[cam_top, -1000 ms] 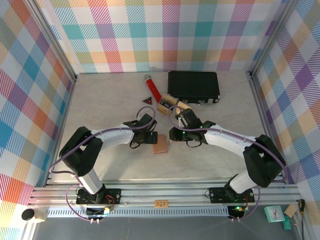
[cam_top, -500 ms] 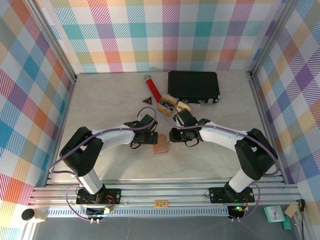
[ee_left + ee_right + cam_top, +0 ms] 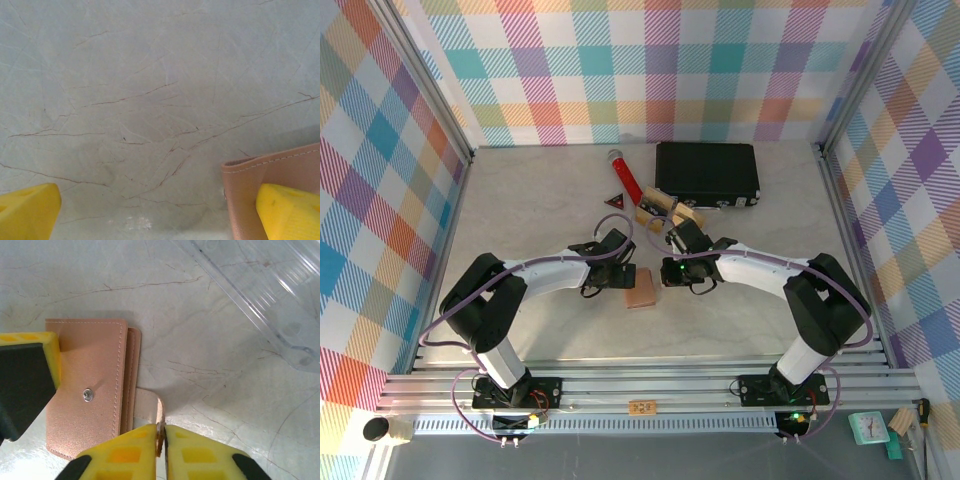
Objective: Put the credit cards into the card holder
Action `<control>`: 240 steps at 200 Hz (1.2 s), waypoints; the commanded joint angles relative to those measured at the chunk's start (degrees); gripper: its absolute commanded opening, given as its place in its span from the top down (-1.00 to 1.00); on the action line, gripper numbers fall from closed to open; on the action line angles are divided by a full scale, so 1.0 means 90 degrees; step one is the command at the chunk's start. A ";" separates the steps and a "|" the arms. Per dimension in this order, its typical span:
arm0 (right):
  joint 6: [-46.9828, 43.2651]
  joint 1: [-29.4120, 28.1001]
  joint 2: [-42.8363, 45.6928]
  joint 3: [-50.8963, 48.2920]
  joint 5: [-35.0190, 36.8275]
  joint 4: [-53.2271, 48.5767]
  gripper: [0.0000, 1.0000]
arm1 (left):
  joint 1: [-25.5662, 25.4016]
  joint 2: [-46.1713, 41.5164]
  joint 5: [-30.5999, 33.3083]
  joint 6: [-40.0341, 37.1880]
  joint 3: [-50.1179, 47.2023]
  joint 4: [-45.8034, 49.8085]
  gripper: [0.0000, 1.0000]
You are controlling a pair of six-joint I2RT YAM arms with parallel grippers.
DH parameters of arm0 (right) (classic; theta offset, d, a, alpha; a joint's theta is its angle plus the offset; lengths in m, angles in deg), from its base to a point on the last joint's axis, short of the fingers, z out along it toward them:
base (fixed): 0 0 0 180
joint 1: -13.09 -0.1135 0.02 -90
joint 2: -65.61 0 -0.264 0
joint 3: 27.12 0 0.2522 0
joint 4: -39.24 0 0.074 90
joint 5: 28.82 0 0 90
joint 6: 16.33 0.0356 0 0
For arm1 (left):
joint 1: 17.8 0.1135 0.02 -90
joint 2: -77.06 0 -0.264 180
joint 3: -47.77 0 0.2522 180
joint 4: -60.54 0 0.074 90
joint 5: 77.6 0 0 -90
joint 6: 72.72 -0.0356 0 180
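Observation:
The reddish-brown card holder [image 3: 641, 288] lies flat on the table between the two grippers. In the right wrist view its closing strap [image 3: 147, 402] curls up from the holder [image 3: 90, 390], and my right gripper [image 3: 161, 437] is shut on the strap's tip. My left gripper [image 3: 157, 210] stands wide open, low over the table, with one finger [image 3: 30, 365] on the holder's left edge [image 3: 260, 175]. Tan wooden blocks [image 3: 655, 204] lie behind the right gripper [image 3: 666, 272], in front of the black case.
A clear plastic tray [image 3: 270, 295] sits just right of the holder. A big black case [image 3: 707, 172] is at the back, with a red triangle [image 3: 615, 201] and a red stick [image 3: 623, 176] to its left. Frame rails border the table.
My right gripper has moved down toward the holder and closed its fingers on the strap. The left arm has not moved.

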 commanded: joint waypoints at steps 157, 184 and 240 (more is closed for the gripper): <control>-0.0054 0.0022 0.0133 0.0006 -0.0199 0.0067 0.67 | -0.0047 0.0206 0.0149 0.0017 -0.0149 0.0221 -0.99; -0.0050 0.0023 0.0100 0.0004 -0.0199 0.0073 0.66 | -0.0046 0.0231 0.0135 0.0022 -0.0129 0.0207 -0.99; -0.0060 0.0029 0.0003 0.0006 -0.0199 0.0091 0.68 | -0.0047 0.0237 0.0141 0.0019 -0.0137 0.0203 -0.99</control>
